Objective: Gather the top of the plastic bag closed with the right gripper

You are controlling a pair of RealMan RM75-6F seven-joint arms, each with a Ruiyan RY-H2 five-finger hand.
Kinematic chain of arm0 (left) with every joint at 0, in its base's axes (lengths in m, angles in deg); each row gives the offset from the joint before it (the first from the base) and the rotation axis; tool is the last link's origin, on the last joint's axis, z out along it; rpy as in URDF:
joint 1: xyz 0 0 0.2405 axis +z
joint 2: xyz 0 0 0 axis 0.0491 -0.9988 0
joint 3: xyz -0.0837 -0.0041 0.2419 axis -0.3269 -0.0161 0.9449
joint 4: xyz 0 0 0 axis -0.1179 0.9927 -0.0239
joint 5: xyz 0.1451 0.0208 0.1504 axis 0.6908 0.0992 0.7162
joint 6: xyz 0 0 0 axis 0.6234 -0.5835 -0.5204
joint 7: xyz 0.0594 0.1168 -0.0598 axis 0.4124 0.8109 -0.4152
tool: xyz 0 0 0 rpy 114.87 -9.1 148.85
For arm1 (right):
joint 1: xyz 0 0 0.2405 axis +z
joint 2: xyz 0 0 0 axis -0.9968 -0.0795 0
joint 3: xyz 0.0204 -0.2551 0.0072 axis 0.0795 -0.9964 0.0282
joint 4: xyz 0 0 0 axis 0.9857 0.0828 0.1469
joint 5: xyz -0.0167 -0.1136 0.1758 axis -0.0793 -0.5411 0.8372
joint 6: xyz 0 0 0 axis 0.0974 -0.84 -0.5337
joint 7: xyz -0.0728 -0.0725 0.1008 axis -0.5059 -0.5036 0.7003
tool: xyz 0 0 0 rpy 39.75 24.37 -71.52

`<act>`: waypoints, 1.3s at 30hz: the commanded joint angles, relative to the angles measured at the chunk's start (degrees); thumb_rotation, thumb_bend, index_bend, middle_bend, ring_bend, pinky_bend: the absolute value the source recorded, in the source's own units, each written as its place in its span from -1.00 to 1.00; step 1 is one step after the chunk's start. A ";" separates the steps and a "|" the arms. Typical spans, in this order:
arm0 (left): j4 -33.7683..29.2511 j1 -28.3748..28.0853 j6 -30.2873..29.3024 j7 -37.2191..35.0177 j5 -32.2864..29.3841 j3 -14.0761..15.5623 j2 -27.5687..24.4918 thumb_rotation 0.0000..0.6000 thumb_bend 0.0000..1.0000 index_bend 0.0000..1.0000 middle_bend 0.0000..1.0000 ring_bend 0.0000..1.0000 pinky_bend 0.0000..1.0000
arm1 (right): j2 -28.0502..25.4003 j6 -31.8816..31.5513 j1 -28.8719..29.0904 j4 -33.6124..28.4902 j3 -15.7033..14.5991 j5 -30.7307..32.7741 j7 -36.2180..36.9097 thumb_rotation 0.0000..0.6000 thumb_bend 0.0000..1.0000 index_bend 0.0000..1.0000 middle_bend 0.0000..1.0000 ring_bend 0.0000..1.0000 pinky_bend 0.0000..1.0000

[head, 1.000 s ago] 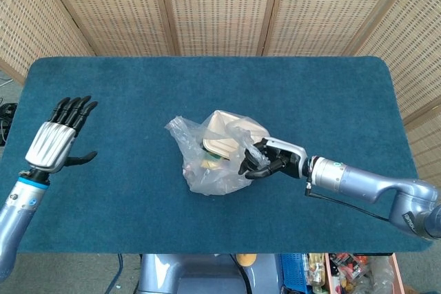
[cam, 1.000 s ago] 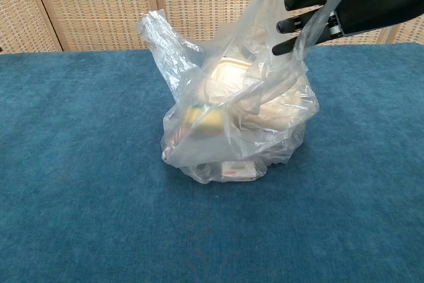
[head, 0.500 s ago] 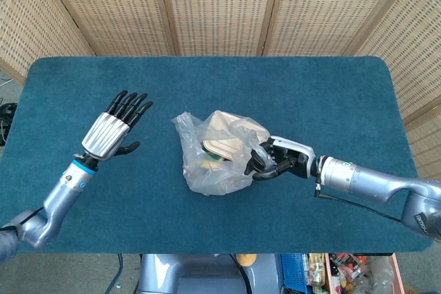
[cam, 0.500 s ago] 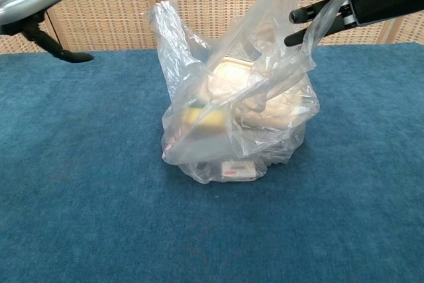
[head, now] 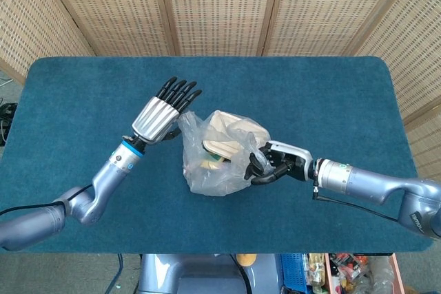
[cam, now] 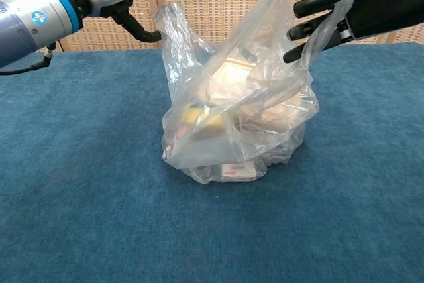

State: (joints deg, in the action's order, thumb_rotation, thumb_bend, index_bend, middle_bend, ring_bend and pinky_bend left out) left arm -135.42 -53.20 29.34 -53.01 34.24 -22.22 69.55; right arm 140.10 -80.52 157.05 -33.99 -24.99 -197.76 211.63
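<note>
1. One clear crinkled plastic bag (cam: 238, 130) sits mid-desk on the blue felt desk (head: 331, 94), its mouth not yet gathered.
2. The right hand (cam: 331, 4) holds one side of the bag top with curled fingers, lifting it, probably to draw the mouth closed.
3. The left hand (head: 162, 111) hovers wide and empty beside the opposite flap, likely to steady it.
4. Inside: a pale box (head: 222, 144) and other items, too blurred to count.
</note>
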 commanded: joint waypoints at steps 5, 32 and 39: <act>-0.13 -3.47 5.32 4.44 -4.77 -0.02 1.22 1.00 -0.24 -0.75 -1.00 -1.00 -0.94 | 0.24 -0.89 0.65 0.41 -0.90 -0.49 -0.23 1.00 -1.00 0.45 0.50 -0.12 -0.40; -0.63 -4.14 -5.19 -11.91 -2.70 -0.86 5.39 1.00 -0.11 0.47 -1.00 -1.00 -0.81 | 1.33 -1.67 0.95 0.40 -3.23 1.44 -2.68 1.00 -1.00 0.45 0.50 -0.13 -0.40; -0.24 -2.82 -13.76 -14.54 3.49 -0.06 3.65 1.00 -0.11 0.51 -1.00 -1.00 -0.79 | 2.13 -1.13 -1.57 -0.26 -1.74 6.57 -5.92 1.00 -1.00 0.45 0.50 -0.15 -0.40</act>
State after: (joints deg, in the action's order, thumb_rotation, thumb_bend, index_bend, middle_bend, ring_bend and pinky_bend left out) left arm -136.05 -56.66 18.64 -66.37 35.18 -22.69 74.03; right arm 141.99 -81.86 156.18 -33.97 -27.21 -192.12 206.58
